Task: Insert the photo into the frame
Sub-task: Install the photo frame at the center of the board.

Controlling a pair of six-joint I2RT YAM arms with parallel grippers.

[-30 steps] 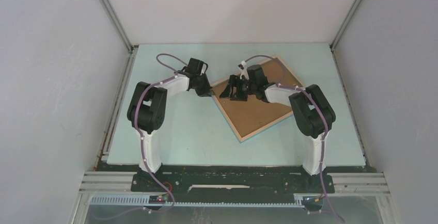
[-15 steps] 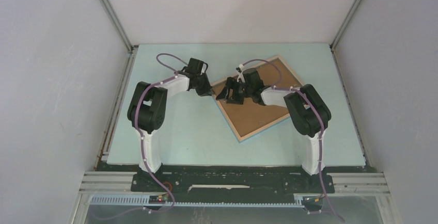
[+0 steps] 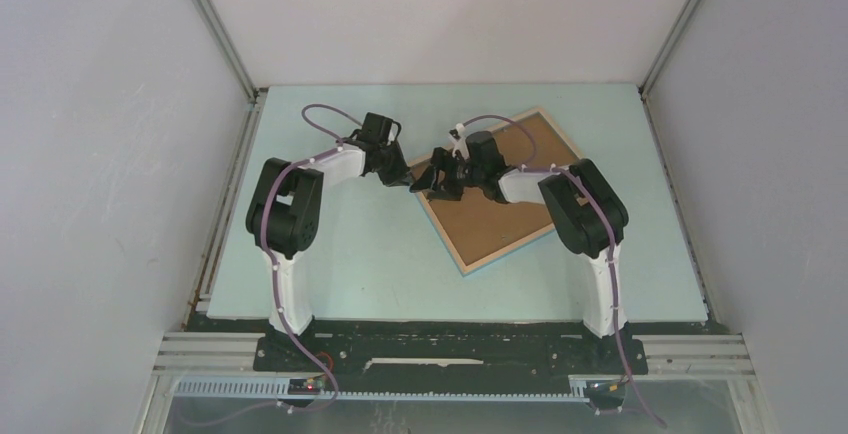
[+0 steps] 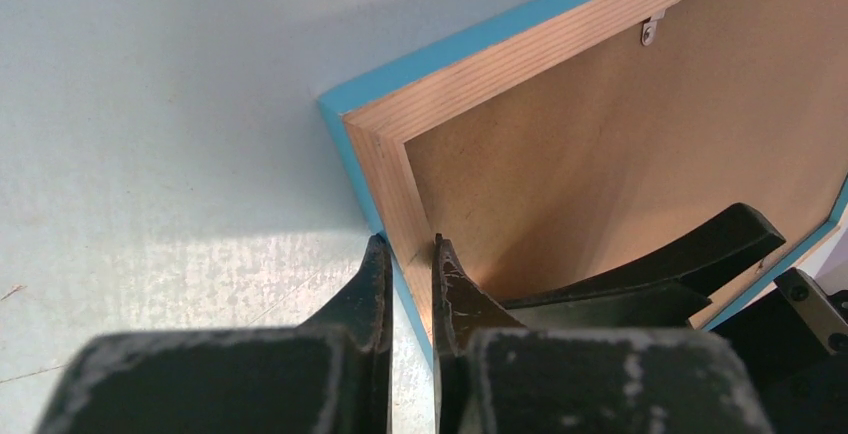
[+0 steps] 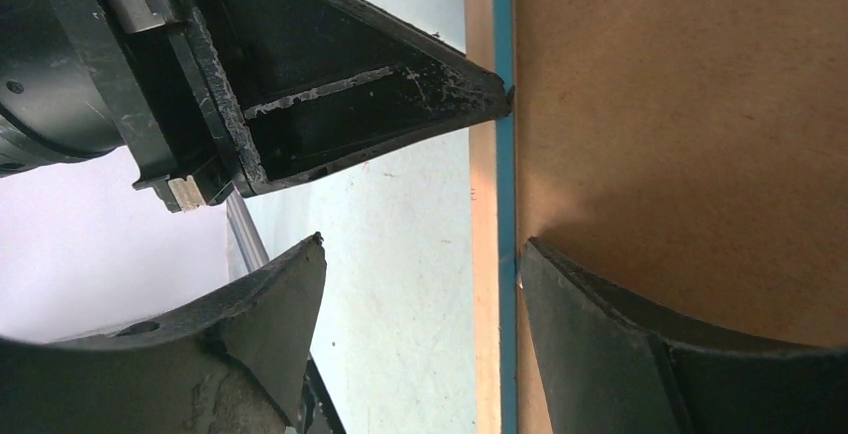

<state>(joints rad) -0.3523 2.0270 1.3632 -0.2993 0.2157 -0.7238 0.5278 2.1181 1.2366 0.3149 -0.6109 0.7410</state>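
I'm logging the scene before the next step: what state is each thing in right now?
frame, lying on the table, wood back up, askew.
backing board, seated inside the frame.
left pincer, shut on the frame's rail near a corner.
right pincer, open, straddling the same rail.
photo, not visible.

Top camera looks down from behind; wrist cameras (both close) share one edge of the frame.
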